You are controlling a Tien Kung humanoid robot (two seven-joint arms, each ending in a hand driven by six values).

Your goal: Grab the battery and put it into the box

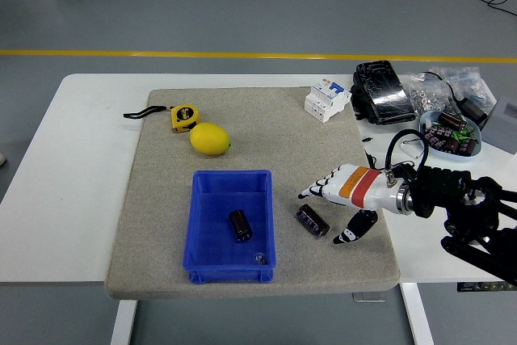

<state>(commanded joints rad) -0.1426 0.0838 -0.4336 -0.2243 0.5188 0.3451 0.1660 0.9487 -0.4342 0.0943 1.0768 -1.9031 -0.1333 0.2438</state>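
White table (pixel 73 199) under grey mat (pixel 161 191); grey floor beyond. Battery (pixel 312 221) lying on mat right of box (pixel 230 260), long axis diagonal, upper-left to lower-right. Right hand (pixel 343 199) just beside, fingers spread, empty.

A white table (pixel 81 199) is covered across its middle by a grey mat (pixel 161 199). At the far right, beside the mat, a black pouch (pixel 380 90), clear bags (pixel 448 86) and a bowl (pixel 452 136) of small parts are set directly on the table.
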